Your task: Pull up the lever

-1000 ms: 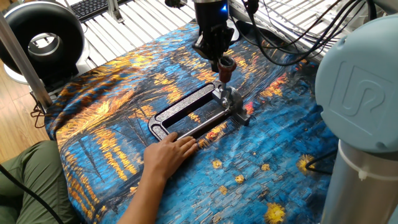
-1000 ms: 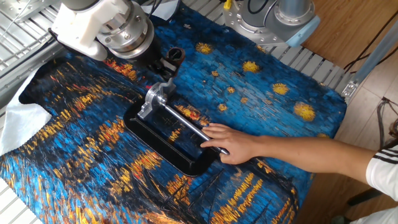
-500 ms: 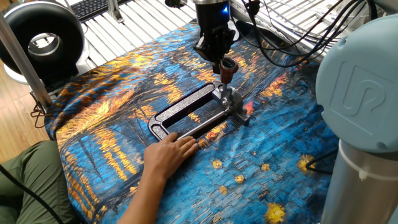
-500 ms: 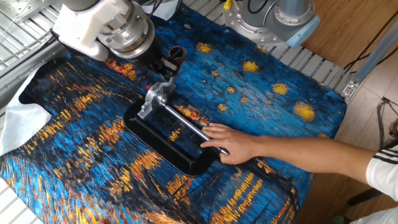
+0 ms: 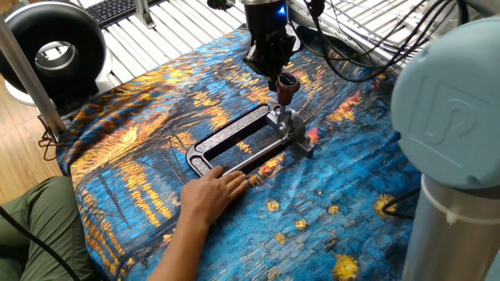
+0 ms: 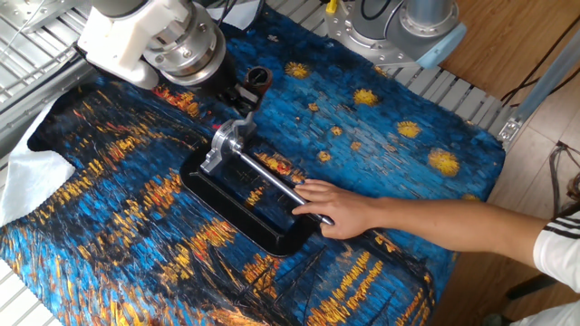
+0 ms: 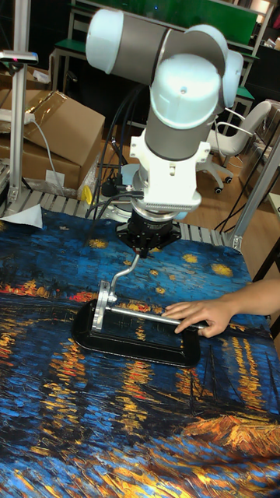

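The lever (image 5: 283, 100) is a thin silver arm rising steeply from the silver hinge block (image 5: 291, 129) at the far end of the black clamp frame (image 5: 226, 136). Its dark red knob (image 5: 287, 84) sits at the top. My gripper (image 5: 277, 76) comes down at a slant from above and is shut on the lever at the knob. In the other fixed view the knob (image 6: 257, 80) shows just beside the black fingers (image 6: 237, 94). In the tall fixed view the lever's arm (image 7: 124, 274) curves up into the gripper (image 7: 142, 250), which hides the knob.
A person's hand (image 5: 212, 191) presses down on the near end of the frame, over the bare steel rod (image 6: 270, 181). A starry-night patterned cloth (image 6: 381, 136) covers the table. A black ring-shaped device (image 5: 53, 48) stands at the far left, and the robot base (image 6: 408, 23) is at the right.
The knob and gripper have barely moved. The hand and the clamp frame have stayed put.
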